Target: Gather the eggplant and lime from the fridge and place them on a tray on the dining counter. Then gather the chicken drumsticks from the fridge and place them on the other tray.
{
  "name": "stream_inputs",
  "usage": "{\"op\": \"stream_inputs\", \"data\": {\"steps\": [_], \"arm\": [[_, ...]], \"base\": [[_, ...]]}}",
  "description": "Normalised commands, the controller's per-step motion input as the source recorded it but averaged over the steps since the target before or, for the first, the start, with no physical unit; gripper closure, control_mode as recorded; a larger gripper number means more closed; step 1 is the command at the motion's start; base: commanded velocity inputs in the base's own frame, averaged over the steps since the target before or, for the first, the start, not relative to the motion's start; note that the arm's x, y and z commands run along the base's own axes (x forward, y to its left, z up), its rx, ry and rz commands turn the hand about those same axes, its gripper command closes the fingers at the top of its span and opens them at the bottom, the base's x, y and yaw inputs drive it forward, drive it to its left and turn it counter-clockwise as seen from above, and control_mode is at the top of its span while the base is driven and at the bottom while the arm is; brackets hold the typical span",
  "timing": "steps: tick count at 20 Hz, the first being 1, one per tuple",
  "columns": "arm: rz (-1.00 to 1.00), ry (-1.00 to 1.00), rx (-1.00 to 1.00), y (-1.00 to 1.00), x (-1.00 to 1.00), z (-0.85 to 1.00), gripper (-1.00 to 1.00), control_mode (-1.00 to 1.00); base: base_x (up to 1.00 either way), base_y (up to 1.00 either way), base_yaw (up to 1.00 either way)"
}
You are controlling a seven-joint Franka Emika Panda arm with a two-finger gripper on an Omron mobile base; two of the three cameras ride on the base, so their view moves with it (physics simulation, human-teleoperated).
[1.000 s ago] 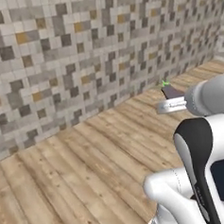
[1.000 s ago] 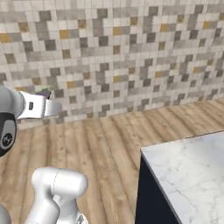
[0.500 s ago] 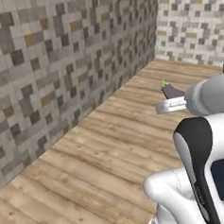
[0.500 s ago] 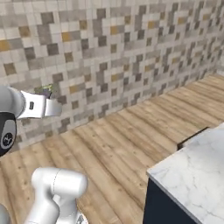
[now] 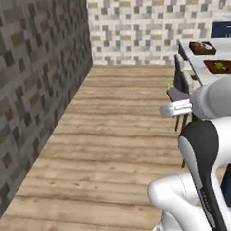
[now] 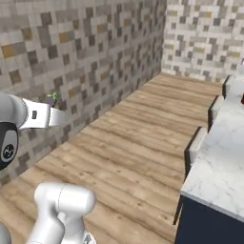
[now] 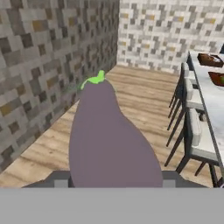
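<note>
- The gripper is pinched on the eggplant, one finger on each side of its fat lower end. In the hand view the purple body rises up from between them, with the green stem cap at the top.
- From the left base view you can just catch the eggplant's dark tip and a bit of green poking out past the white wrist, up in the air over the wooden floor.
- Same deal in the right base view: the eggplant shows as a small green and purple bit above the forearm, in front of the mosaic tile wall.
- The dining counter runs along the right side of the left base view, with two trays near its far end. The nearer tray has a green thing on it, probably the lime, too small to be sure. The farther tray sits just behind it.
- Stools line the counter's floor-side edge.
</note>
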Motion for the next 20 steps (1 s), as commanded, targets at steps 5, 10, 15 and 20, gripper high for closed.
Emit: {"op": "stream_inputs", "data": {"steps": [5, 10, 15, 20], "arm": [[0.0, 0.0, 0.0, 0.0, 0.0, 0.0, 1.0, 1.0], [0.0, 0.0, 0.0, 0.0, 0.0, 0.0, 1.0, 1.0], [0.0, 0.0, 0.0, 0.0, 0.0, 0.0, 1.0, 1.0], [0.0, 0.0, 0.0, 0.0, 0.0, 0.0, 1.0, 1.0]], "base": [[0.56, 0.58, -0.65], [0.96, 0.6, -0.51], [1.0, 0.59, -0.32], [1.0, 0.49, -0.36]]}}
